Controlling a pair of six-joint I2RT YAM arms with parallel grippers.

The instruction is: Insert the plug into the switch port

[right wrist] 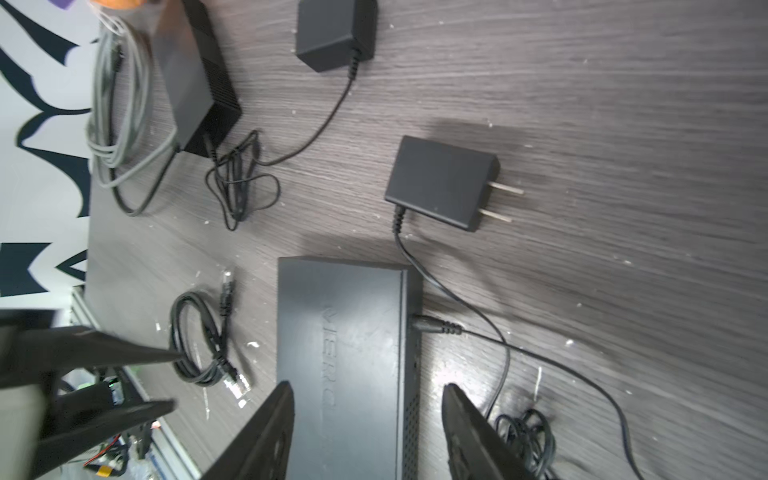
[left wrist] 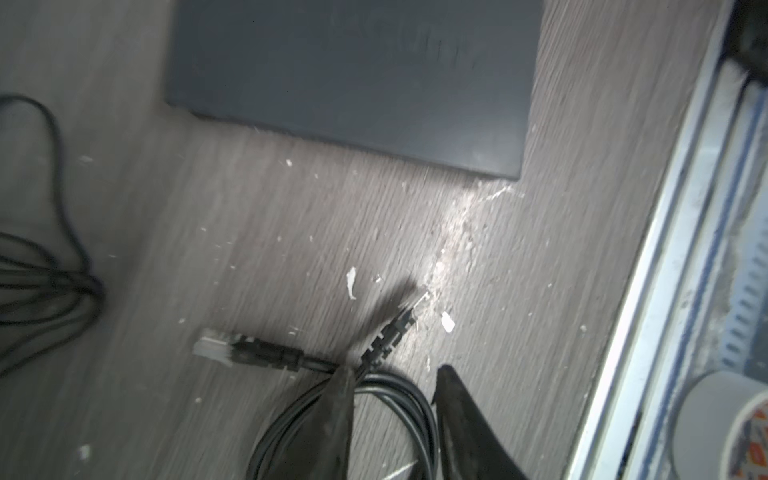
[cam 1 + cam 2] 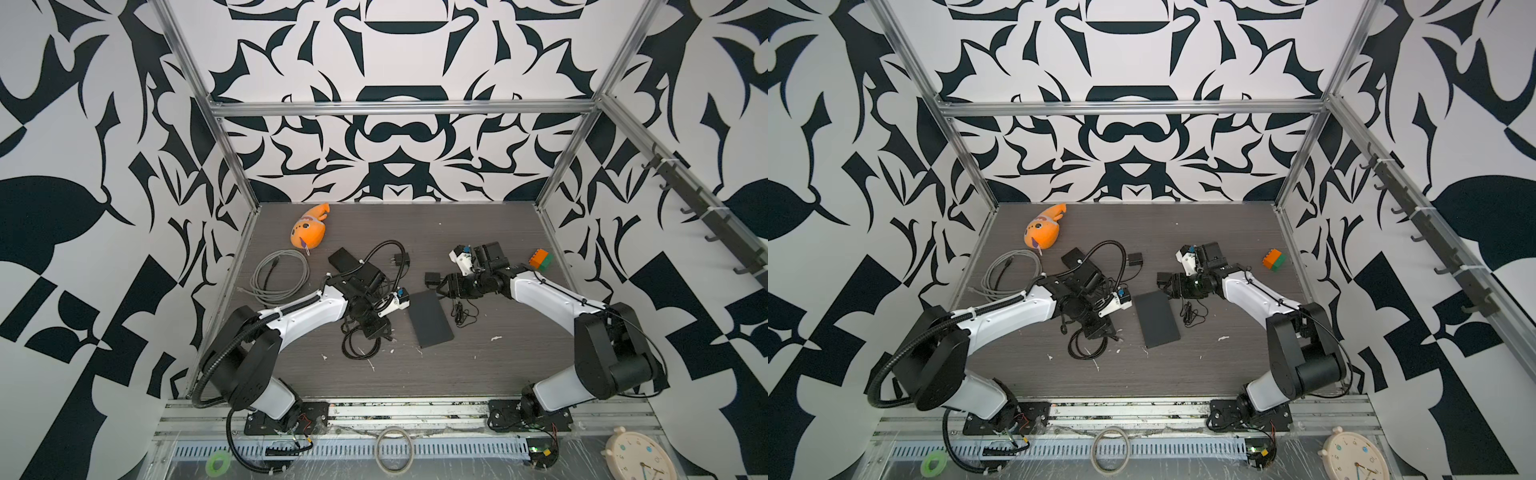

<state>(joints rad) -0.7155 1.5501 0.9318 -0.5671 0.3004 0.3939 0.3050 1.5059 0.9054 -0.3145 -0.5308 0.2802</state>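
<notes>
My left tool (image 2: pixel 395 370) is released over the cable (image 2: pixel 266 353) beside the switch (image 2: pixel 349 75). My right tool (image 1: pixel 369 385), also released, straddles the switch end.

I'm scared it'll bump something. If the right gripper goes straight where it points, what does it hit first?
Probably the black switch, ahead of the open right gripper, between its jaws; depth is unclear.

The flat black switch (image 1: pixel 345 332) lies with one end between the right gripper's (image 1: pixel 368 386) parted jaws; the clear-tipped black plug (image 2: pixel 405 316) lies tilted just beyond the left gripper's (image 2: pixel 395 370) jaws.
</notes>
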